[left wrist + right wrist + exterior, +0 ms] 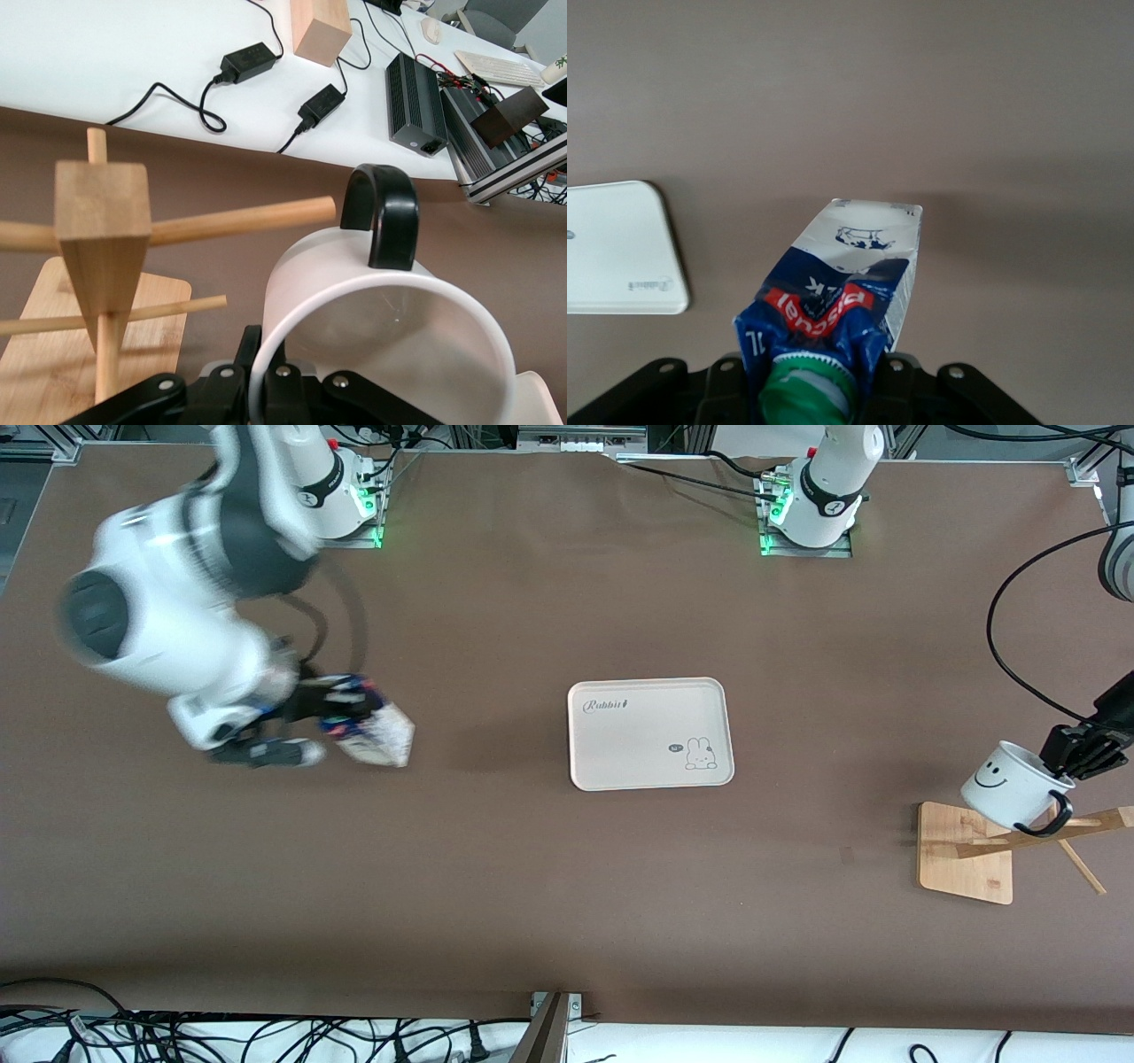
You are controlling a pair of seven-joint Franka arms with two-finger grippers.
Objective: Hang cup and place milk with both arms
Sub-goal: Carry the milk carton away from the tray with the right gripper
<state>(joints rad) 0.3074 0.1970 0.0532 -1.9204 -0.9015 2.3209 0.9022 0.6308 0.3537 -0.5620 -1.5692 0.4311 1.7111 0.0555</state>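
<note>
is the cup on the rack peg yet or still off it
Off it. The left gripper holds the cup beside the rack, its handle short of the peg.

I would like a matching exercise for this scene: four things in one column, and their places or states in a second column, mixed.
Things:
1. cup
2. milk
3. tray
4. wooden rack

States:
A. bare, mid-table
B. gripped at its top by the right end effector
C. standing at the left arm's end
D. held by the left end effector, over the rack

Pairs: 1-D, 2-B, 3-A, 4-C
</note>
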